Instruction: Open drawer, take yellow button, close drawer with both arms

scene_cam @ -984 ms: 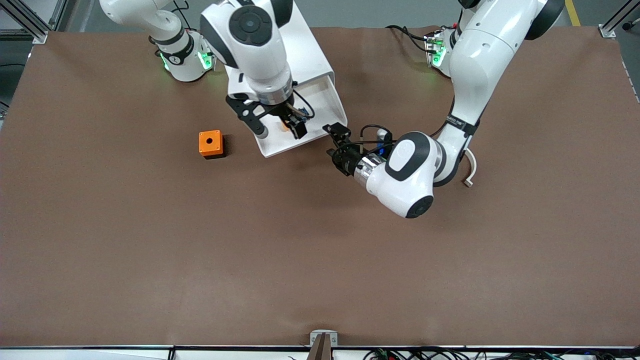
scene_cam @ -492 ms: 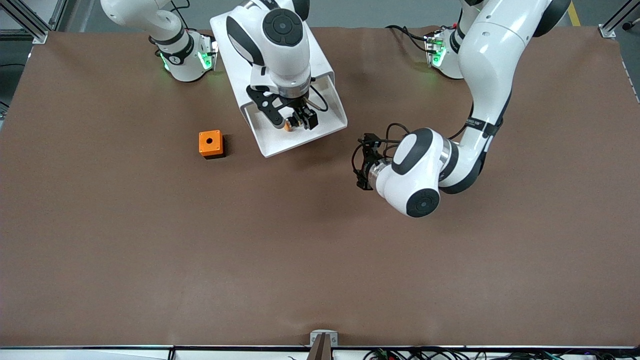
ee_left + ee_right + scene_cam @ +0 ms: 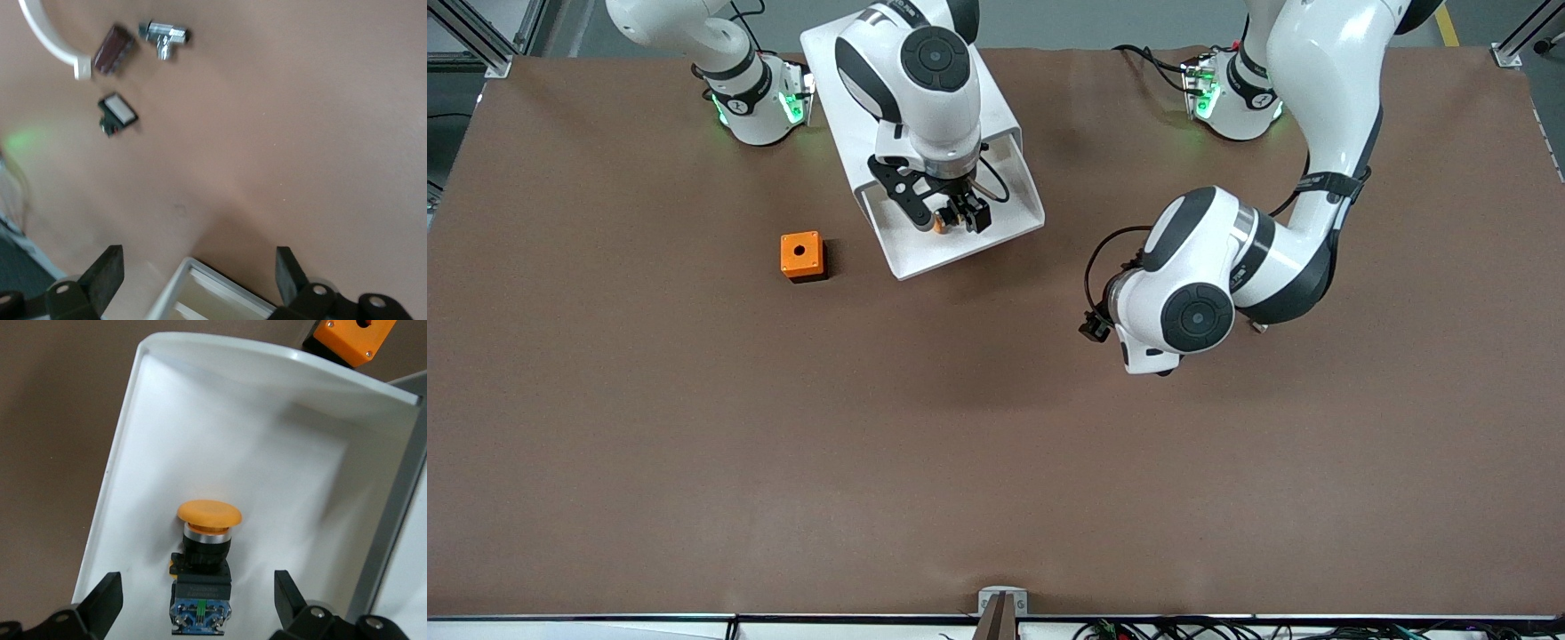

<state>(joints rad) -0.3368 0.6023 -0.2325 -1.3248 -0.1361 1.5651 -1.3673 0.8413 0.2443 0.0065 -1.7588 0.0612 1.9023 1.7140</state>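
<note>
Button (image 3: pixel 202 570): orange-yellow domed cap, black collar, bluish rear block. Lies on its side in the open drawer (image 3: pixel 996 233), between the right gripper's (image 3: pixel 193 603) spread fingers (image 3: pixel 100 603), untouched. Rear end just above the bottom edge of the right wrist view. Left gripper (image 3: pixel 197 277) open over bare table beside the drawer.

I note both arms, the right arm (image 3: pixel 907 80) and the left arm (image 3: pixel 1316 98), have glossy white shells with dark grey joint bands and round dark grey end caps. Green lights glow at both bases. Black cables loop around each wrist. The right gripper (image 3: pixel 947 216) and left gripper (image 3: pixel 200 283) are black; their fingers (image 3: pixel 100 603) are matte with small mounting holes.
</note>
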